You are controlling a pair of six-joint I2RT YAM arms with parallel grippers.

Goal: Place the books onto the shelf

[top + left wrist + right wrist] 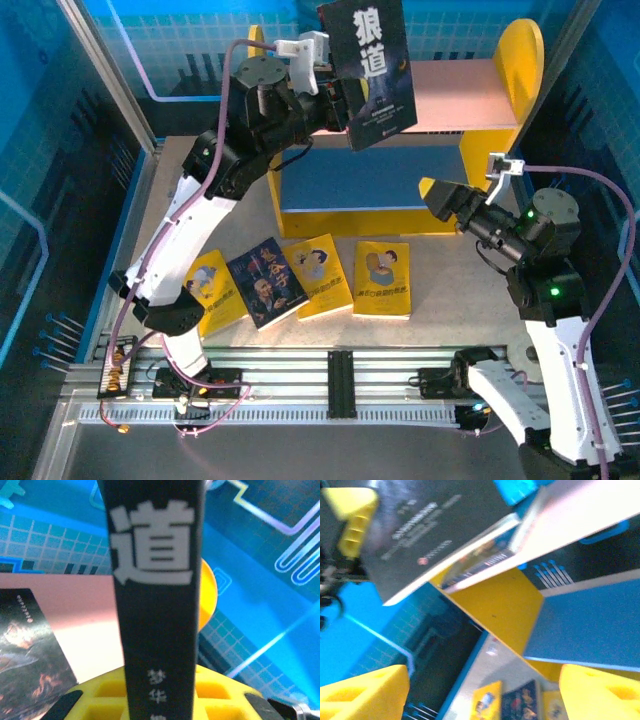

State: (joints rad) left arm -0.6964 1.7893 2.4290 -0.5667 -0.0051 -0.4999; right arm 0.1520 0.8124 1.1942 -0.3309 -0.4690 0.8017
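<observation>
Grip looks solid: left gripper (338,100) pinches the dark paperback book with the white Chinese title (368,60) upright, just above the pale pink top board (470,95) of the yellow-sided shelf (525,50). I'd lower it straight, then let go. Right gripper (442,197) gapes wide, empty.

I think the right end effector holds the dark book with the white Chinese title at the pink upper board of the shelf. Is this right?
Not quite: it is the left end effector that holds the dark book at the pink upper board of the shelf. The right end effector is open and holds nothing. The top external view shows this.
</observation>
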